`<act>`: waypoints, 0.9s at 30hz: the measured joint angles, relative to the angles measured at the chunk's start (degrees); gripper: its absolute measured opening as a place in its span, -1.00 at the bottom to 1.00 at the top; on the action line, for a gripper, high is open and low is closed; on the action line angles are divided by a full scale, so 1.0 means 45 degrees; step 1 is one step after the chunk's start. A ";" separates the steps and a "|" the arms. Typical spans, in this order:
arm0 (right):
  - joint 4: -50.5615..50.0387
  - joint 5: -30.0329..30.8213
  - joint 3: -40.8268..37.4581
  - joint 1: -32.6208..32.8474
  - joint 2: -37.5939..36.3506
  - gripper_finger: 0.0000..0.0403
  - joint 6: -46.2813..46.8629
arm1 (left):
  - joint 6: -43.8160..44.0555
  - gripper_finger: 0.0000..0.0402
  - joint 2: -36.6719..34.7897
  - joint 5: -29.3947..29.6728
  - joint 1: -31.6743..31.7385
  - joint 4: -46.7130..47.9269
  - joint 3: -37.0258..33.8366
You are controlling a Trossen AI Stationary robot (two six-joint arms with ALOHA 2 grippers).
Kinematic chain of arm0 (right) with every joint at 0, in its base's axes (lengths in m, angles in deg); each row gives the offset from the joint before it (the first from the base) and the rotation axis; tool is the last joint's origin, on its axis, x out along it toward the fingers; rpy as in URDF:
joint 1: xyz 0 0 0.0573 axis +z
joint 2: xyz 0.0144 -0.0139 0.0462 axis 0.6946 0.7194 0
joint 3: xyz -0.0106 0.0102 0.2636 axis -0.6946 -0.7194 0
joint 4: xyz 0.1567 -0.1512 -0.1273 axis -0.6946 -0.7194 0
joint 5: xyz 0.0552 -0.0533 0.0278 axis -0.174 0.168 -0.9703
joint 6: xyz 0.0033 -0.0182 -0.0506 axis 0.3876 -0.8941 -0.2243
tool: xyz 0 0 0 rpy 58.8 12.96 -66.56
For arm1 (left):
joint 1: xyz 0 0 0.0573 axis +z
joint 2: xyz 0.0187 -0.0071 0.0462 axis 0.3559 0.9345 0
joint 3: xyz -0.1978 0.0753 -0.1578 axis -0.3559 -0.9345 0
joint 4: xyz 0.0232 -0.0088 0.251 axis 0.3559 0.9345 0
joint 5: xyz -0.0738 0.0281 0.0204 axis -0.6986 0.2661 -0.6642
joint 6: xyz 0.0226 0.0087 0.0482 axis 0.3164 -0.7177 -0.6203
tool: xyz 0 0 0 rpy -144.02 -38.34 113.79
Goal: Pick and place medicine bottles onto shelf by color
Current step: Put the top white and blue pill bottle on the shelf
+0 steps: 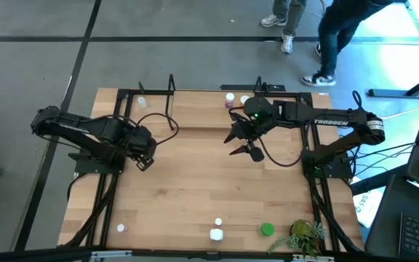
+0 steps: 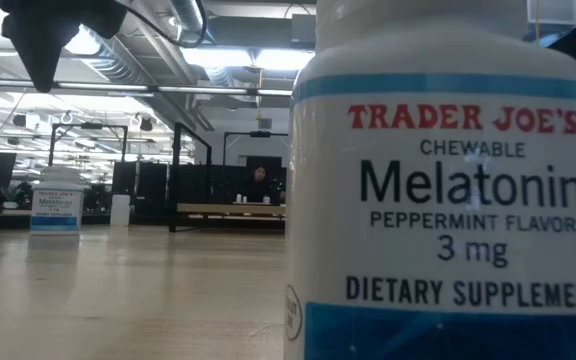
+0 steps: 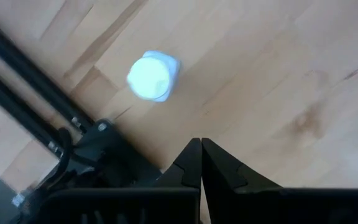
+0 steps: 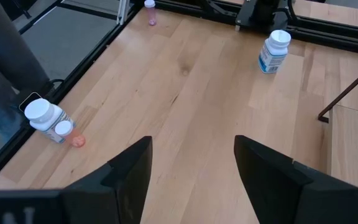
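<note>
— Right claw [image 1: 244,145] hangs over the middle of the counter [image 1: 195,182], fingers spread wide and holding nothing. Left claw [image 1: 145,161]?

— Pinched shut, empty, parked near the counter's left edge with one white bottle [image 3: 153,76] just ahead of it.

— Where are the rest?

— Scattered — a white bottle [image 1: 216,234] and a green one [image 1: 267,230] along the near edge, a few by the shelf [image 1: 148,102] at the far side.

— What worries you?

— The larger bottles are wide against the fingers. I'd guess a slightly off-centre descent tips one over and it rolls — possibly off the edge. Similar white caps could also get sorted wrongly.
</note>
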 joint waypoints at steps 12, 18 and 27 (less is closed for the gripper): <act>-0.0005 0.0000 0.0000 0.0000 0.0000 0.14 -0.0002 | -0.0272 -0.63 -0.0004 -0.0034 0.0000 -0.0316 0.0000; -0.0005 0.0005 -0.0005 0.0000 0.0000 0.14 -0.0006 | -0.0496 -0.15 0.0024 0.0068 0.0001 -0.0302 0.0000; -0.0005 0.0005 -0.0005 -0.0005 0.0000 0.14 -0.0007 | -0.1821 0.29 0.0514 0.0335 0.0452 -0.0431 -0.0711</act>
